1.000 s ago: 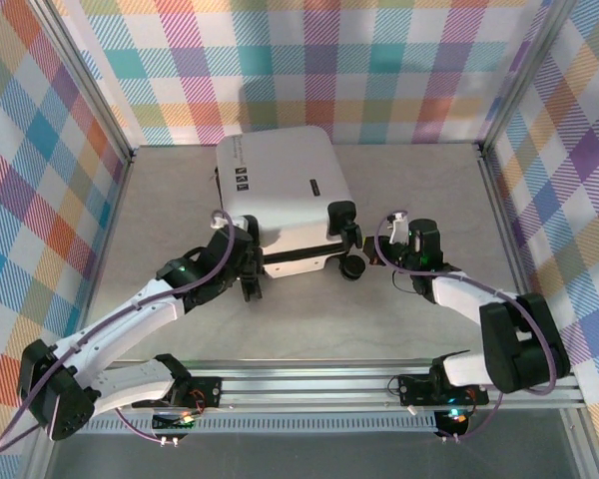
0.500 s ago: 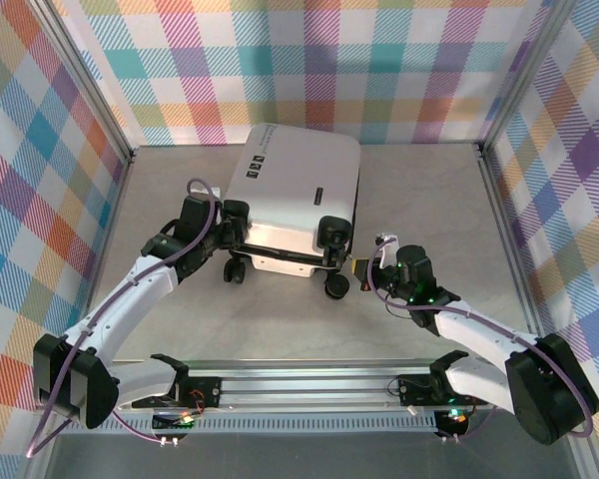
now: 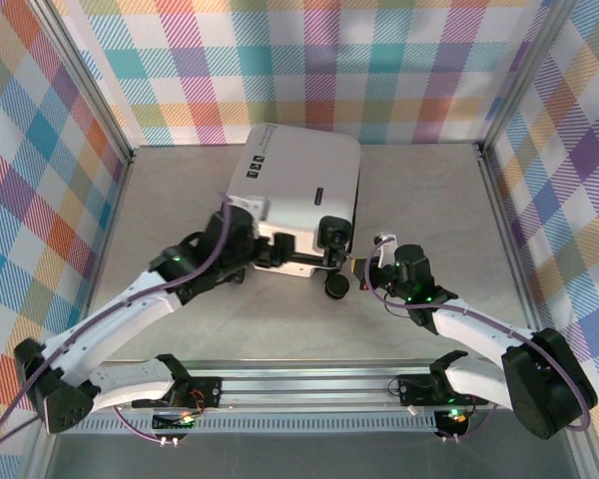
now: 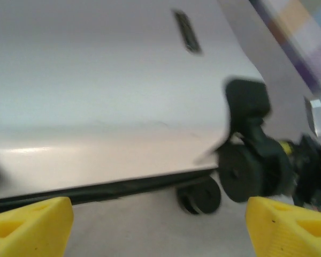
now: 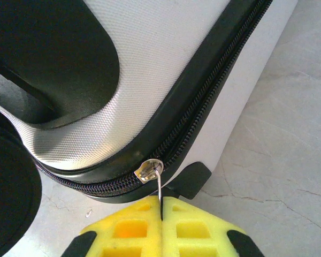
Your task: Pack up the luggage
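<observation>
The luggage (image 3: pixel 301 190) is a white hard-shell suitcase lying closed and slightly turned at the back middle of the table, its black wheels (image 3: pixel 336 287) toward me. My left gripper (image 3: pixel 298 254) sits at its near edge. In the left wrist view the luggage (image 4: pixel 107 96) is blurred and the left gripper (image 4: pixel 160 230) is open, its yellow fingertips (image 4: pixel 29 225) wide apart with bare table between them. My right gripper (image 3: pixel 357 267) is at the near right corner. The right wrist view shows this gripper (image 5: pixel 161 214) shut on the thin metal zipper pull (image 5: pixel 159 190) hanging from the slider (image 5: pixel 148 171) on the black zipper seam (image 5: pixel 203 112).
Plaid walls and metal posts (image 3: pixel 499 150) enclose the grey table (image 3: pixel 429 200). A rail (image 3: pixel 309 384) with both arm bases runs along the near edge. Free tabletop lies left, right and in front of the suitcase.
The suitcase swung clockwise early on and has since stayed put. My left gripper opened and moved from the left corner to the near edge. The right gripper kept its hold on the zipper pull.
</observation>
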You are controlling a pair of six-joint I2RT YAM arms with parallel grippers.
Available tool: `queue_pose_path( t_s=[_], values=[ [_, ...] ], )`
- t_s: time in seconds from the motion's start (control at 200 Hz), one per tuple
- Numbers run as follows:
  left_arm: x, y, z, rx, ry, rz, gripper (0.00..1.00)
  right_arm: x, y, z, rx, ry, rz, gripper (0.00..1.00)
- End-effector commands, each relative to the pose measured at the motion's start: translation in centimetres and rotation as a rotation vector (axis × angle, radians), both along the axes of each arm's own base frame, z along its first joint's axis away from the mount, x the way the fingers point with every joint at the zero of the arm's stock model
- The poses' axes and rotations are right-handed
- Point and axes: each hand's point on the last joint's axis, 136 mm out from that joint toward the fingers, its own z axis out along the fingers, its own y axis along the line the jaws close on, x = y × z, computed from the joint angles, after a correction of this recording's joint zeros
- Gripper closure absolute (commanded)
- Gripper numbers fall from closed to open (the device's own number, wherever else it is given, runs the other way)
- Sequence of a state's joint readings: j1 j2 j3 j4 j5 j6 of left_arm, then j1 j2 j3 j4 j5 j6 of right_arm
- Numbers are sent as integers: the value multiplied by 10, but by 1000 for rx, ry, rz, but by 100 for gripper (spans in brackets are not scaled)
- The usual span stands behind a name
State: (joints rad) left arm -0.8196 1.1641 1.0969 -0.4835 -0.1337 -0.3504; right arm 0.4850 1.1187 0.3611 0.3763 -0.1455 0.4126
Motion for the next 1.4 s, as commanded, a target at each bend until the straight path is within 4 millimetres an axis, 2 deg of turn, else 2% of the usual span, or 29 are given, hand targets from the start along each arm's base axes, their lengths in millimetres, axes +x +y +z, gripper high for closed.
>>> queue_pose_path(
  t_s=[0.0, 0.14, 0.335, 0.68, 0.88, 0.965, 1.08, 1.185, 1.3, 1.395],
  values=[
    [-4, -42, 2, -3, -1, -59, 16, 8, 3, 10, 2, -32, -6, 100],
    [-5, -82, -16, 80, 18, -111, 15, 6, 3, 11, 8, -28, -4, 100],
    [-1, -109, -36, 164, 56, -130, 14, 3, 0, 13, 0, -35, -9, 100],
    [14, -119, -70, 280, 115, -87, 17, 1, -1, 14, -2, -46, -6, 100],
    [25, -113, -82, 352, 105, -24, 26, 1, 0, 15, 6, -48, 2, 100],
    [29, -111, -81, 357, 84, 1, 35, 1, 0, 14, 8, -47, 1, 100],
    [34, -110, -74, 343, 48, 18, 57, 0, 0, 13, 11, -44, 3, 100],
    [36, -105, -57, 320, -2, 31, 68, 0, 0, 13, 9, -46, 3, 100],
    [31, -96, -31, 216, -78, 35, 74, 0, -1, 12, 5, -49, -2, 100],
    [22, -89, -16, 137, -115, 24, 78, 3, -2, 15, 0, -57, -11, 100]
  ],
)
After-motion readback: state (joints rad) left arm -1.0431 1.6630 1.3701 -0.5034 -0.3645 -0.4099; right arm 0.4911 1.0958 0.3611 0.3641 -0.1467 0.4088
